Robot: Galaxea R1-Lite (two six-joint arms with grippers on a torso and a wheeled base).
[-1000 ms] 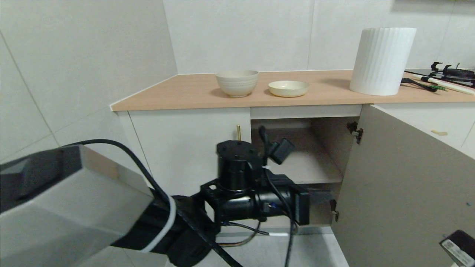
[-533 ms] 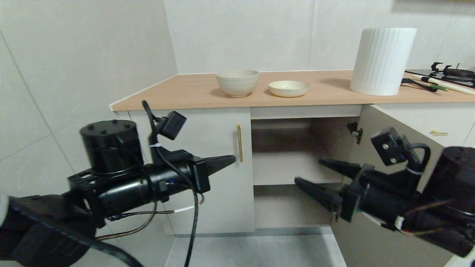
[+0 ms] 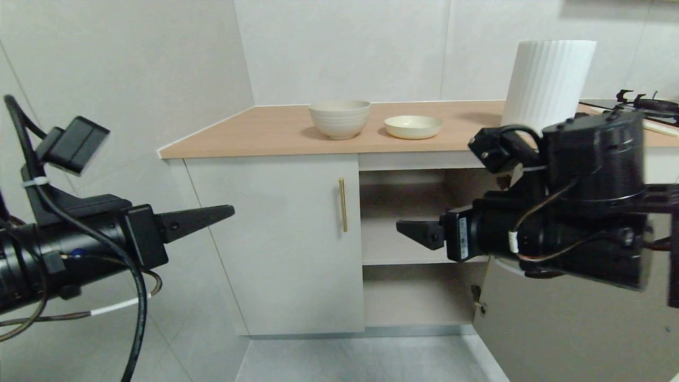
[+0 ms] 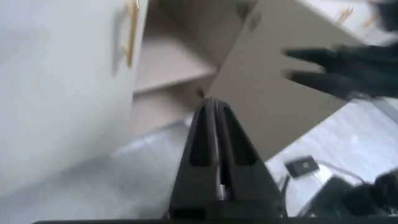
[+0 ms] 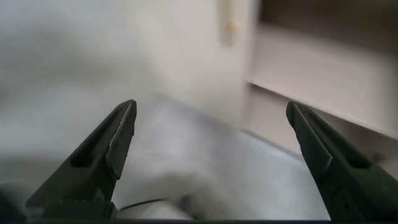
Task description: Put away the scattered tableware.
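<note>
Both arms have lifted; left end effector (image 3: 227, 211) pinched closed, empty; right end effector (image 3: 414, 231) spread wide, empty, before the open cabinet (image 3: 395, 245).

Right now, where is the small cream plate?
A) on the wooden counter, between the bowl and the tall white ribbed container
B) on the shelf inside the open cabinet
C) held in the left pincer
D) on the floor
A: the plate lies on the counter, with the bowl on one side and the white ribbed container on the other.
</note>
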